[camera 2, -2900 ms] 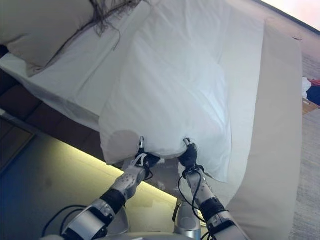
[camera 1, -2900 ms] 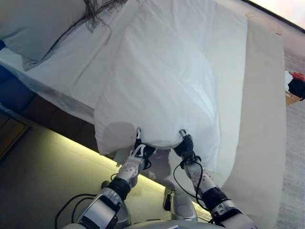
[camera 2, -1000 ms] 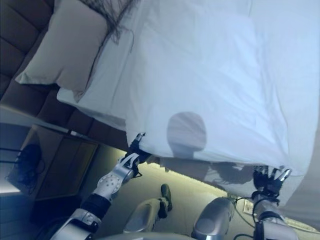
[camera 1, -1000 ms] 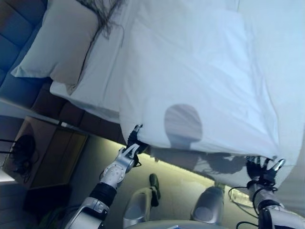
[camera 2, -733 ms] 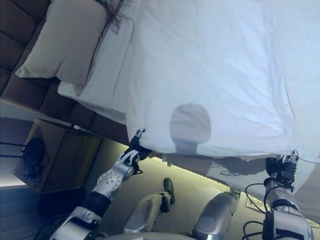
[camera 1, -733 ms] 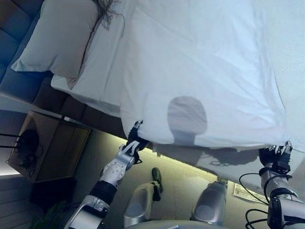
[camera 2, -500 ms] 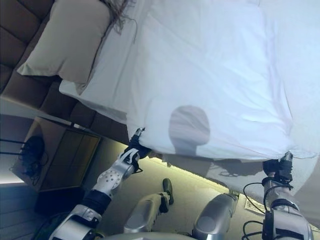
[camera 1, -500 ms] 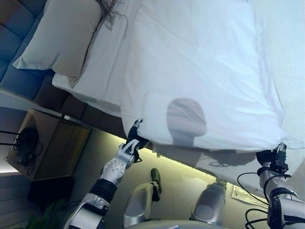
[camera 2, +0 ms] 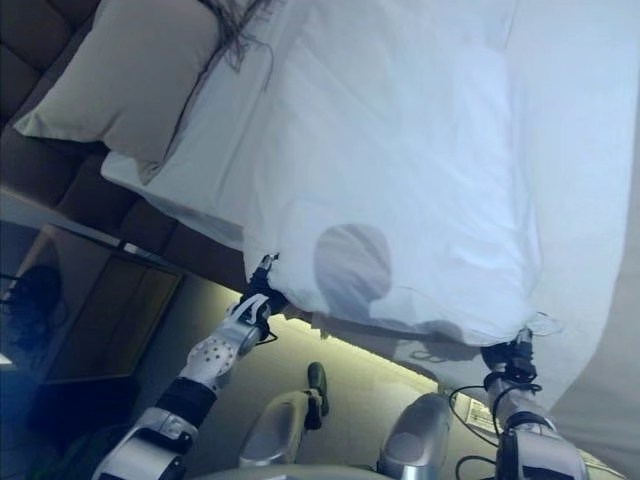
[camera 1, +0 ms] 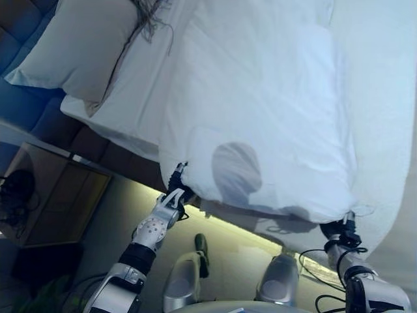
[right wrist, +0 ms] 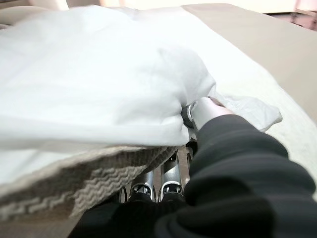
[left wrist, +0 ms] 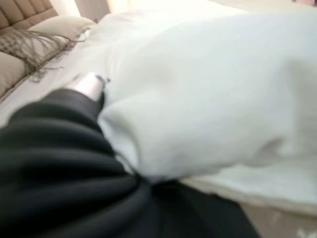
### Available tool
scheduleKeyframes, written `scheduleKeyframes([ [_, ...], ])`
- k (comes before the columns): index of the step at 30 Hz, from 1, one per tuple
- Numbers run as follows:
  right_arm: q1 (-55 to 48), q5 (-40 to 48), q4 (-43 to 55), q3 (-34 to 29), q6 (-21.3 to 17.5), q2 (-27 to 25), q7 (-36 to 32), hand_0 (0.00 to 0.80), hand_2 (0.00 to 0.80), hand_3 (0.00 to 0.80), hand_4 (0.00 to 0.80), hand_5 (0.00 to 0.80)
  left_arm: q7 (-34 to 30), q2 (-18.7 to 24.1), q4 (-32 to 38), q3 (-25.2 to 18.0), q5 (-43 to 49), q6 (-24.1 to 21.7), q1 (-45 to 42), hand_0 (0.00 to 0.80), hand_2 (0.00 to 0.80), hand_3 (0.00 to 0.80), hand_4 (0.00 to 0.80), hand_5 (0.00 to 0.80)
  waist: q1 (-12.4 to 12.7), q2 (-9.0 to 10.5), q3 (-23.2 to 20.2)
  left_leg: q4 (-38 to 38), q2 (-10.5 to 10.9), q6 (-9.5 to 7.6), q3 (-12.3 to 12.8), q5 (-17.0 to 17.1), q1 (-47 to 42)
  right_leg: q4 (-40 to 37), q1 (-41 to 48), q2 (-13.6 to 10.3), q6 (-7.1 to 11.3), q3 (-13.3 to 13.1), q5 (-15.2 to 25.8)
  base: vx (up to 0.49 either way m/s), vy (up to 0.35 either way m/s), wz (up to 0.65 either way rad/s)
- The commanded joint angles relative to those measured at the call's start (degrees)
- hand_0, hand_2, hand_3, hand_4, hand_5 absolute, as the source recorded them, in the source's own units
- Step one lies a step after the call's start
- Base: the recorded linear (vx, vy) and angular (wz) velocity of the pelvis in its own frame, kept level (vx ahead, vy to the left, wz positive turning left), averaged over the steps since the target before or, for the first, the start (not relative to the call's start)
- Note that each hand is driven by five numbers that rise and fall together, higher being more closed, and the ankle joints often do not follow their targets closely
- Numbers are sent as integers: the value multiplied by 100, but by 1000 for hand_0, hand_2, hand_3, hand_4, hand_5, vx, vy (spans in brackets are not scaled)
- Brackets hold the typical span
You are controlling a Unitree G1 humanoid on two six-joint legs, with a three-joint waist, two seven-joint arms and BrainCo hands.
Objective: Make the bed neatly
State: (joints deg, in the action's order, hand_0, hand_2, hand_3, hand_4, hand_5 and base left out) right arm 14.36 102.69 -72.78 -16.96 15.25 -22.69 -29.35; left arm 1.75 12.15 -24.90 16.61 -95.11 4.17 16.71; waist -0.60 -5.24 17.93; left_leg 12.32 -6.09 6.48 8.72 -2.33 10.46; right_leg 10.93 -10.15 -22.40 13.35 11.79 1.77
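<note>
Bed (camera 1: 130, 98) edge — both robot hands (left (camera 1: 171, 199), right (camera 1: 339, 233)) clamp the duvet (camera 1: 260, 111) corners

Bedside corner of a room

A dark padded headboard (camera 1: 29, 117) is seen; just beside it, a nightstand (camera 1: 49, 205) and floor (camera 1: 117, 222) lit by a yellowish strip.

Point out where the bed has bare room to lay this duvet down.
Bare sheet runs between the pillow and the duvet; another strip borders the duvet's far side. The near edge is crowded: left hand and right hand grip the duvet there.
</note>
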Motion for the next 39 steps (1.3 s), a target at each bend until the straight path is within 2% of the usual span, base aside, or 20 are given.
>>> scheduleKeyframes([
  [1, -507, -392, 401, 201, -130, 210, -537, 800, 800, 800, 800, 800, -46, -114, 87, -287, 277, -119, 12, 800, 800, 800, 800, 800, -6, 66, -528, -216, -801, 470, -257, 498, -39, -384, -62, -220, 165, -226, 749, 95, -122, -10],
  [4, -715, -295, 480, 165, -9, 370, -572, 800, 800, 800, 800, 800, -51, -121, 21, -386, 462, -71, -51, 800, 800, 800, 800, 800, -16, 193, -635, -284, -896, 466, -204, 484, -183, -427, 67, -151, 165, -197, 710, 83, -111, -10],
  [5, -739, -198, 477, 157, 108, 383, -518, 574, 574, 574, 574, 574, -77, -138, 4, -390, 499, -77, -64, 800, 800, 800, 800, 800, -15, 206, -645, -294, -919, 469, -196, 483, -203, -447, 97, -133, 165, -184, 703, 35, -87, -6],
  [6, -745, -104, 444, 136, 235, 378, -457, 0, 0, 0, 0, 0, -110, -147, -24, -379, 520, -73, -69, 800, 800, 800, 800, 800, -4, 209, -647, -307, -933, 472, -198, 484, -213, -473, 124, -119, 165, -165, 704, -1, -75, -5],
  [9, -689, 145, 386, 139, 464, 389, -261, 0, 0, 0, 0, 0, -130, -160, -41, -343, 555, -50, -49, 800, 800, 800, 800, 800, 40, 188, -594, -308, -951, 484, -223, 503, -148, -514, 110, -100, 165, -110, 739, -59, -67, -2],
  [13, -602, 354, 270, 189, 418, 453, 131, 0, 0, 0, 0, 0, -180, -208, -100, -293, 589, -24, 9, 800, 800, 800, 800, 800, 92, 136, -539, -325, -914, 485, -271, 520, -66, -559, 86, -122, 165, -61, 788, -75, -28, 2],
  [17, -569, 549, 125, 232, 429, 453, 214, 0, 0, 0, 0, 0, -189, -282, -109, -289, 611, -42, 40, 800, 800, 800, 800, 800, 87, 67, -514, -322, -877, 481, -271, 519, -46, -542, 57, -170, 165, -67, 798, -19, 14, 2],
  [22, -554, 702, 141, 312, 501, 398, 198, 0, 0, 0, 0, 0, -222, -389, -97, -245, 471, -150, 32, 800, 800, 800, 800, 800, -14, -86, -488, -317, -799, 462, -228, 515, -56, -449, -58, -238, 165, -180, 783, -2, 106, 0],
  [29, -454, 329, 144, 416, 644, 301, 476, 0, 0, 0, 0, 0, -280, -550, -85, -146, 204, -315, 53, 800, 800, 800, 800, 800, -134, -262, -359, -109, -659, 416, -244, 453, 68, -156, -324, -334, 165, -386, 709, -6, 97, -4],
  [35, -460, 261, 70, 582, 718, 409, 693, 0, 0, 0, 0, 0, -336, -593, -160, -143, 144, -325, 10, 800, 800, 800, 800, 800, -134, -242, -385, -150, -664, 404, -205, 478, 32, -271, -251, -302, 165, -383, 755, -1, 10, 1],
  [39, -525, 295, 67, 731, 722, 488, 595, 0, 0, 0, 0, 0, -385, -691, -224, -164, 213, -451, 16, 800, 800, 800, 800, 800, -166, -219, -418, -172, -695, 407, -169, 476, -33, -227, -241, -307, 165, -411, 734, 38, 21, -3],
])
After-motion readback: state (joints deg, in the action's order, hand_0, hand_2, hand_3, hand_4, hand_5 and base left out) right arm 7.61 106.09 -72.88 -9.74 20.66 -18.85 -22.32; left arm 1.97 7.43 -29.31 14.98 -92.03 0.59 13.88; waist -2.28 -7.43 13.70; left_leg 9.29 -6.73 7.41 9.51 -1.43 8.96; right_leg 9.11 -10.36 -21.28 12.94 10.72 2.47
